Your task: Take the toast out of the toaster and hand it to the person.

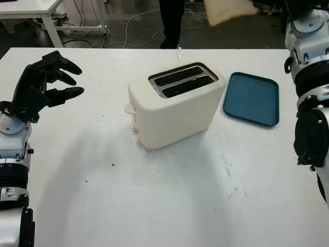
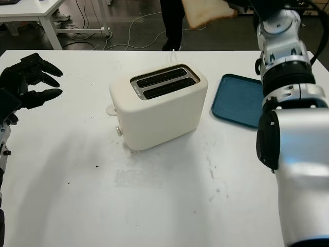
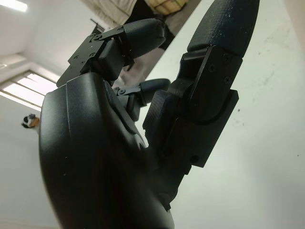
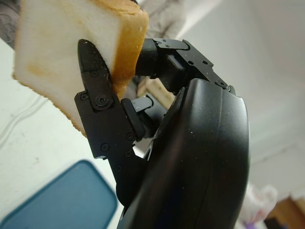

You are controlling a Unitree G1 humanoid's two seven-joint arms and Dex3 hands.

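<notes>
A slice of toast (image 1: 229, 11) is held high beyond the table's far edge, to the right of the person's dark-trousered legs (image 1: 172, 23). My right hand (image 4: 112, 71) is shut on it, one finger (image 4: 95, 90) pressed on the pale face and others behind the browned crust (image 4: 126, 52). The cream two-slot toaster (image 1: 175, 105) stands mid-table, and both slots (image 1: 182, 80) look dark inside. My left hand (image 1: 49, 82) is open, raised over the table's left side, well away from the toaster.
A teal tray (image 1: 252, 98) lies flat to the right of the toaster. The white table (image 1: 169, 195) stretches bare toward me. Cables and another white table (image 1: 31, 7) are on the floor beyond the far edge.
</notes>
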